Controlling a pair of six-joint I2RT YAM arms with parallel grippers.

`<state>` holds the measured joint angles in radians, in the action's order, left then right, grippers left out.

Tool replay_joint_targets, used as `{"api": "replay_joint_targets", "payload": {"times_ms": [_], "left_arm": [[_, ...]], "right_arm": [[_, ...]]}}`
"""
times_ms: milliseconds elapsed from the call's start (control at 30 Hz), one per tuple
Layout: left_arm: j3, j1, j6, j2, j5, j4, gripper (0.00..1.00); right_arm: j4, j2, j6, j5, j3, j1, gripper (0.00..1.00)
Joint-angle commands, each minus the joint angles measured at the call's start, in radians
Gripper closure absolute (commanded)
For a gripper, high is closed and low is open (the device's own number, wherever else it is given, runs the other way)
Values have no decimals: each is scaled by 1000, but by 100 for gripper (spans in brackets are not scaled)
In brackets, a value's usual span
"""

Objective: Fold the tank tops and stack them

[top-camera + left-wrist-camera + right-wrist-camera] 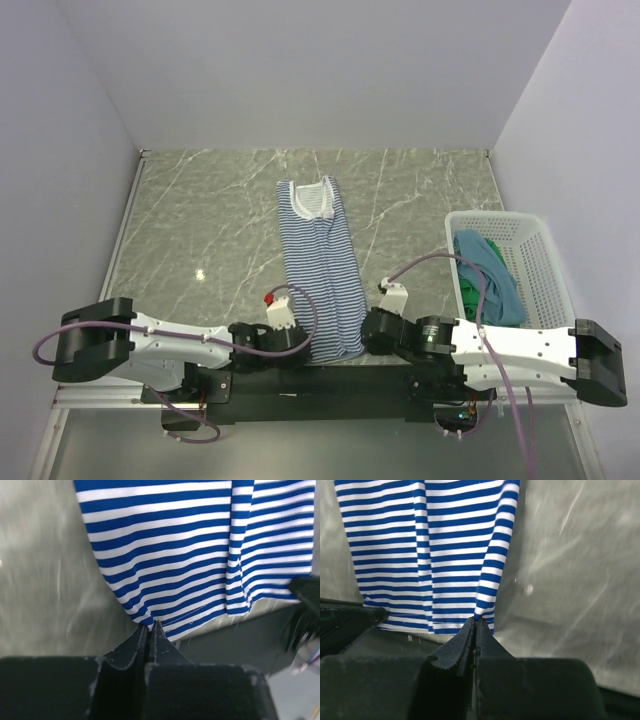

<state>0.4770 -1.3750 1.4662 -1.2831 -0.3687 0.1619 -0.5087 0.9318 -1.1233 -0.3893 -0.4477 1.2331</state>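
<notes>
Your left end effector [149, 624] and right end effector [474, 621] are each pinched shut on a near hem corner of the striped tank top [320, 270], which lies lengthwise on the table [220, 220]. Its folding looks partway done and nothing is stacked; the teal tank top [497, 272] and green tank top [469, 296] sit in the basket [545, 250].

Bare desk [200, 220] lies open left of the striped top [320, 265]; right of it, a narrower lane runs before the white basket [548, 275], which blocks the right edge.
</notes>
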Motion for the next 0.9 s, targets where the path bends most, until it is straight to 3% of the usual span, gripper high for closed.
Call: {"api": "replay_joint_targets", "payload": {"times_ms": [0,267,567,867], "left_arm": [[2,-58,100,40,-2,228,99],[78,-15,76,157,-96,309,99],[141,188,-101,255,-85,288,99],[224,433,-291,196,-23,208,99]], "right_arm": [[-126,-28,-136,-86,-26,74,100],[-191,18,-89,-177,-179,65,100],[-88,85,109,-155,-275,-102,100],[53,215,287,-105,-362,-253,100]]}}
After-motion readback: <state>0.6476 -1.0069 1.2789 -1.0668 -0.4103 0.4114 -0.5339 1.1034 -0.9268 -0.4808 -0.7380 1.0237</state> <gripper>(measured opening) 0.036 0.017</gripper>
